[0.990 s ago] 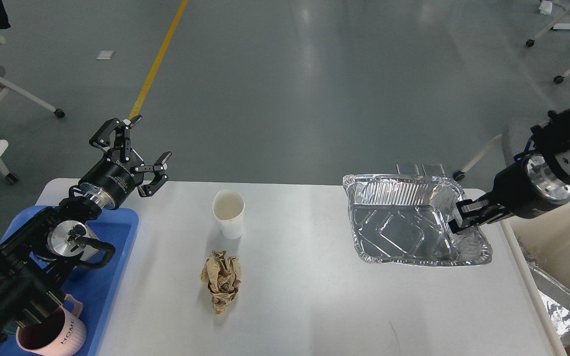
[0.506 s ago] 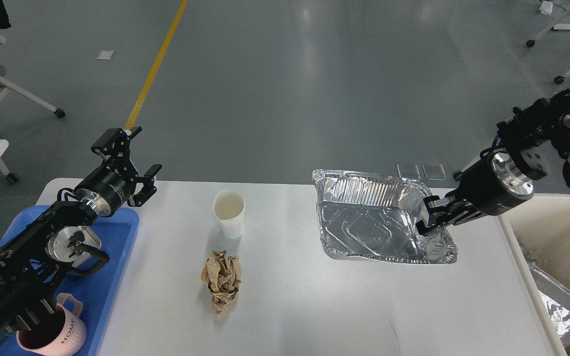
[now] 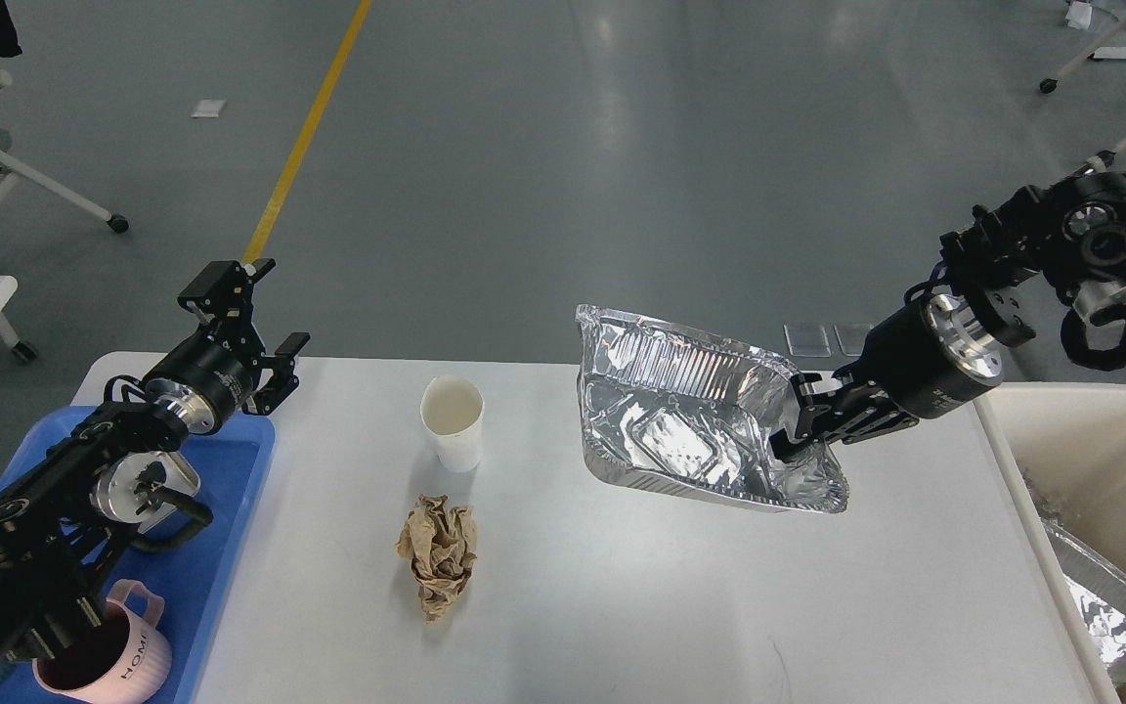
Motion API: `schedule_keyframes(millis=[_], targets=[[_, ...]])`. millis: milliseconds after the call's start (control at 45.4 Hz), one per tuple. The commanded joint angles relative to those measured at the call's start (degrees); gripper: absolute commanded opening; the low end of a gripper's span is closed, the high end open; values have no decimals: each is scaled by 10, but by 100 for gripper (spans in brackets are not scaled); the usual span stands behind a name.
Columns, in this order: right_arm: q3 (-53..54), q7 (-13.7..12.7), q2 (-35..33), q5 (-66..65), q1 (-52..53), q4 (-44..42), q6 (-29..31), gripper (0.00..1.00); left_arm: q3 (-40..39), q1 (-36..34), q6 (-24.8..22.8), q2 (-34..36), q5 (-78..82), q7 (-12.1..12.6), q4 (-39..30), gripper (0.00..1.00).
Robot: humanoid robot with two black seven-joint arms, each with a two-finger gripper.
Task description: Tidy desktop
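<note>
Foil tray [image 3: 690,420], clamped at its right rim by the right gripper [image 3: 798,430], has swung left over the desktop [image 3: 622,587], tilting. The left gripper [image 3: 250,318], fingers spread, has drawn back slightly.

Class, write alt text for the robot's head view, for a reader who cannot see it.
The right gripper holds a foil tray by its rim, tilted above the desktop. A paper cup and a crumpled brown paper sit left of it. The left gripper hangs open over a blue tray holding a pink mug.
</note>
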Motion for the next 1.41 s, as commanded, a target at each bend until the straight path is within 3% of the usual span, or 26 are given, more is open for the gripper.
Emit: schedule_keyframes(millis=[0,220,484,726,836,924,1078,1298,1386], targets=[[0,-2,0,-2,-2,0,1,0,1,2,71,-9,176,-9,-5,98],[-4,-20,18,-94,-5,2,-17,0,9,2,68,-5,188,-5,-10,98],[-7,-30,36,-111,-18,0,-53,0,111,-10,68,40,190,-12,-44,98],[-7,-34,39,-133,-26,0,-55,0,145,-15,75,66,194,12,-53,97],[-6,-33,40,-133,-28,0,-55,0,167,-17,76,105,212,10,-76,97],[-6,-33,41,-133,-28,0,-54,0,167,-13,81,138,246,-3,-99,94],[-6,-33,42,-133,-31,0,-54,0,169,-9,73,180,274,-63,-137,94],[-6,-33,43,-133,-32,-1,-53,0,216,-10,26,299,278,-64,-264,95],[-6,-33,43,-133,-34,0,-52,0,225,-8,-19,372,278,-72,-309,97]])
